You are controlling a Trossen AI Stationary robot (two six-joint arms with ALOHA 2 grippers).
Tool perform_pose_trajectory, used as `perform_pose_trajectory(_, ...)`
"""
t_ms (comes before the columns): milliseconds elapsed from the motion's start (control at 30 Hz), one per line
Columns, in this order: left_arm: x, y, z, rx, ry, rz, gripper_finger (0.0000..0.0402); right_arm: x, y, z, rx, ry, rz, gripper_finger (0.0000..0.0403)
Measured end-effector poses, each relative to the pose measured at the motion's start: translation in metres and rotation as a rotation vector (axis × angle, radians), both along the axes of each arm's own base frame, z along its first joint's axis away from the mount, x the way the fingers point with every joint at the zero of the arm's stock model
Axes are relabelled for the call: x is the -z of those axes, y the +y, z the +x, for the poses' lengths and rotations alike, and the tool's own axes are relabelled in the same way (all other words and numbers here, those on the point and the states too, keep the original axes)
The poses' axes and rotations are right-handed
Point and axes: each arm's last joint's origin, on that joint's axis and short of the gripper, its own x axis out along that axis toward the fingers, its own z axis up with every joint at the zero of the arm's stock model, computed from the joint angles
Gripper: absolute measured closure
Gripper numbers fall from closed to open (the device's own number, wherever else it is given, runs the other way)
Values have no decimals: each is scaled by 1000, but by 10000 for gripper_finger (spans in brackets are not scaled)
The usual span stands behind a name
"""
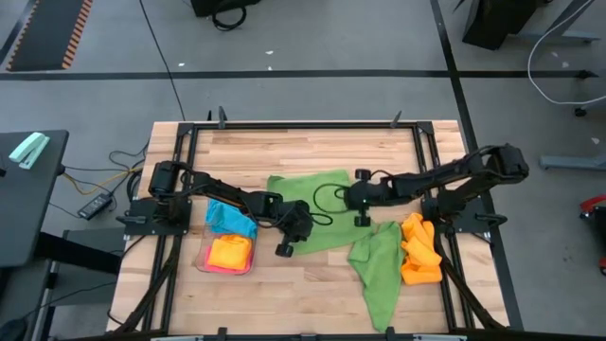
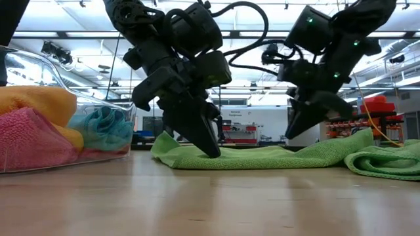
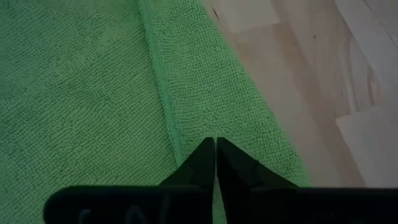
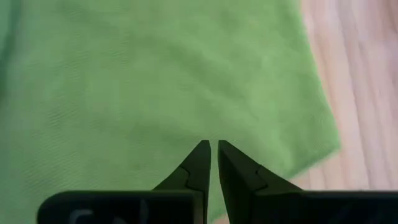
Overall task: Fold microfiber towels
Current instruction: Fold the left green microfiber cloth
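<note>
A green microfiber towel (image 1: pixel 317 204) lies spread flat mid-table; the low view shows it as a low green sheet (image 2: pixel 262 156). My left gripper (image 3: pixel 215 143) is shut, its tips down on the towel near the near-left edge (image 1: pixel 294 239). My right gripper (image 4: pixel 213 144) is shut with nothing between its fingers. It hangs a little above the towel's right part (image 2: pixel 293 134), near a corner (image 4: pixel 323 149). A second green towel (image 1: pixel 379 270) lies crumpled on the table at the near right. My left gripper touches the flat green towel with its shut fingertips (image 2: pixel 211 152), just inside the edge strip beside a hem line (image 3: pixel 171 121). The fingers slant down from the table's left. The towel lies flat on the table under them; I see no cloth between the fingers.
A clear plastic tray (image 1: pixel 210 265) at the near left holds blue, orange and pink towels (image 2: pixel 39 128). A heap of orange towels (image 1: pixel 419 251) lies at the near right beside the crumpled green one. Bare wood shows along the far side and the near middle.
</note>
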Motion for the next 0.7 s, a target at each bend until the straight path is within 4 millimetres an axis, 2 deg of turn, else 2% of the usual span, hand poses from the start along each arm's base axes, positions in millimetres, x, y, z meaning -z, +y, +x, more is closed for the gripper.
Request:
perform_pose_trajectory(200,0,0,0,-1,-5,-1,369,1,-42,-3,255,-67,188,347)
perform_pose_trajectory(433,0,0,0,-1,-4,-1,389,1,-82,-5,439,-180,240,254)
perform_pose_trajectory(567,0,0,0,-1,-3,-2,391,16,-100,-4,522,-185,300,212)
perform_pose_trajectory(700,0,0,0,-4,-2,-4,378,33,-114,-3,580,-202,428,210)
